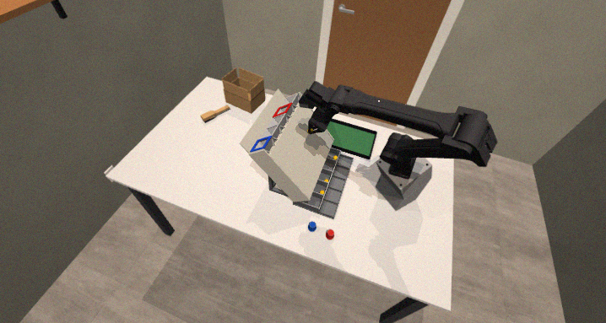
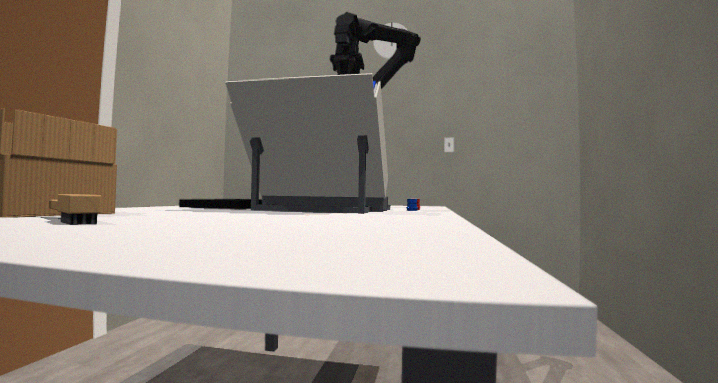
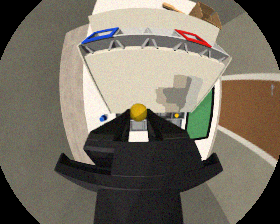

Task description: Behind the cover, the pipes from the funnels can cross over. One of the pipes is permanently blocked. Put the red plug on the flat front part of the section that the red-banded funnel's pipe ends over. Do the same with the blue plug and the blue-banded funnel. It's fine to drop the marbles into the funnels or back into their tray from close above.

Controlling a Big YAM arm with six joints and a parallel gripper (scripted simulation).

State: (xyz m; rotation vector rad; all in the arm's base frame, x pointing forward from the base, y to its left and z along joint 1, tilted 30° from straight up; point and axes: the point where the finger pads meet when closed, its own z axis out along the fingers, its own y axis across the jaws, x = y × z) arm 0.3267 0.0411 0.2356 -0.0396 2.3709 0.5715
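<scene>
My gripper [image 1: 314, 128] is shut on a yellow marble [image 3: 138, 112] and hangs above the sloped beige cover [image 1: 296, 156], short of the row of funnels. The red-banded funnel [image 1: 282, 110] is second from the far end of the row and the blue-banded funnel [image 1: 260, 143] at the near end. In the wrist view the blue band [image 3: 100, 35] is left and the red band [image 3: 192, 36] right. Three yellow marbles [image 1: 326, 180] lie in the grey sectioned tray [image 1: 328, 185] below the cover. The blue plug [image 1: 312, 225] and red plug [image 1: 329, 234] stand on the table in front.
A green marble tray [image 1: 352, 138] lies beside the arm's base [image 1: 402, 174]. A cardboard box [image 1: 243, 88] and a wooden brush [image 1: 214, 113] sit at the table's far left. The door [image 1: 381, 33] is behind the table.
</scene>
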